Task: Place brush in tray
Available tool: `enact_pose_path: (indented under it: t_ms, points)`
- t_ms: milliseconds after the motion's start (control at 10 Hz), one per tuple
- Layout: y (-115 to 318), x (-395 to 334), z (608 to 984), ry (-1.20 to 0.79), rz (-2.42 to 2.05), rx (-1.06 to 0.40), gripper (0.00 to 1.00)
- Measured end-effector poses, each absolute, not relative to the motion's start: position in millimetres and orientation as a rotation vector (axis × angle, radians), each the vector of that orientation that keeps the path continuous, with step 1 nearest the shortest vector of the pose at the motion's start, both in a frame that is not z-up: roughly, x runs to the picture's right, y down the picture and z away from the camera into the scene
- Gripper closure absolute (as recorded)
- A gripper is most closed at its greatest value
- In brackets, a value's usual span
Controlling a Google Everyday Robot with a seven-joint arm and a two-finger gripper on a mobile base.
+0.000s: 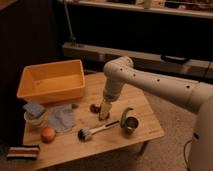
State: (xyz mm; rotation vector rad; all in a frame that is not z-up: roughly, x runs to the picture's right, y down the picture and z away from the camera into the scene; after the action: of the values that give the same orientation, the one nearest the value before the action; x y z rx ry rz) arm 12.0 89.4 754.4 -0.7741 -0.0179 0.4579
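Note:
The brush (96,130) lies flat on the wooden table (130,100), dark round head to the lower left, white handle pointing right. The yellow-orange tray (51,81) stands at the table's back left. My gripper (104,115) hangs at the end of the white arm, pointing down at the table just above and right of the brush, near the handle's middle. It is not touching the brush that I can see.
A small dark-red round thing (93,108) sits left of the gripper. A metal cup with a green item (129,121) stands right of the brush. A grey cloth (62,118), a white bowl with a blue sponge (34,113) and an orange fruit (48,134) lie at the left.

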Motion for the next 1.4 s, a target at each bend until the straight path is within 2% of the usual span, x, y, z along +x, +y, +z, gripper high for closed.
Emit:
enact_pose_path:
  t_ms: [1100,1300,1400]
  points:
    - [90.6,13.0,753.4,-0.02,0.455,-0.77,0.2]
    - [92.4,9.4,743.1,-0.12,0.423,-0.711,0.2]
    - [96.5,5.1,733.6,-0.241,0.395,-0.668,0.2]
